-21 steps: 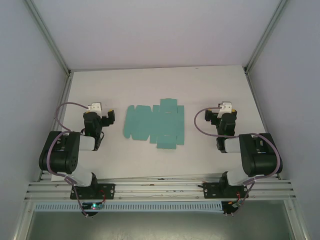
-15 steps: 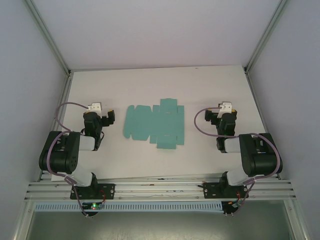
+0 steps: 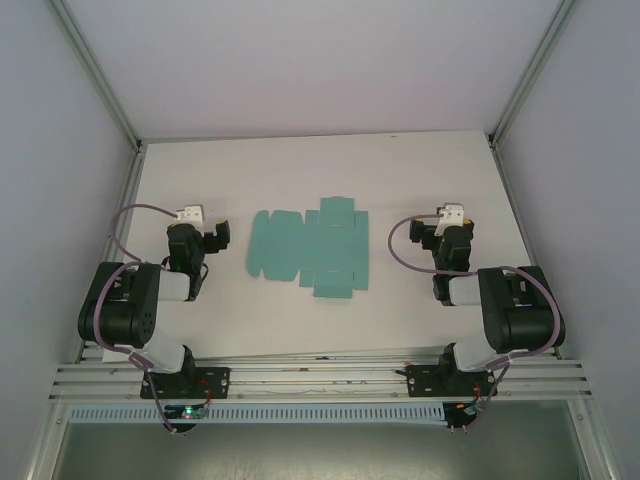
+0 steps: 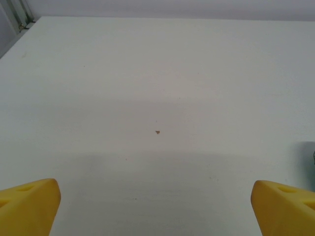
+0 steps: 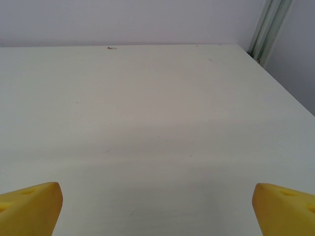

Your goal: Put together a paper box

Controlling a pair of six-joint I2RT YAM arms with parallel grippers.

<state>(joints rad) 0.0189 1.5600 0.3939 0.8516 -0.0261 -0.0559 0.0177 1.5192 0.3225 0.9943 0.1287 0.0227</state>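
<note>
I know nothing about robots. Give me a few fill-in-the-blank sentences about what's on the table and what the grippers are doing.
1. The paper box is not folded up yet; it lies ____ on the table.
2. Seen from above, it lies ____ the left gripper and the right gripper.
3. Both grippers hold nothing, and their yellow fingers stand wide ____.

Missing words: flat; between; open.
</note>
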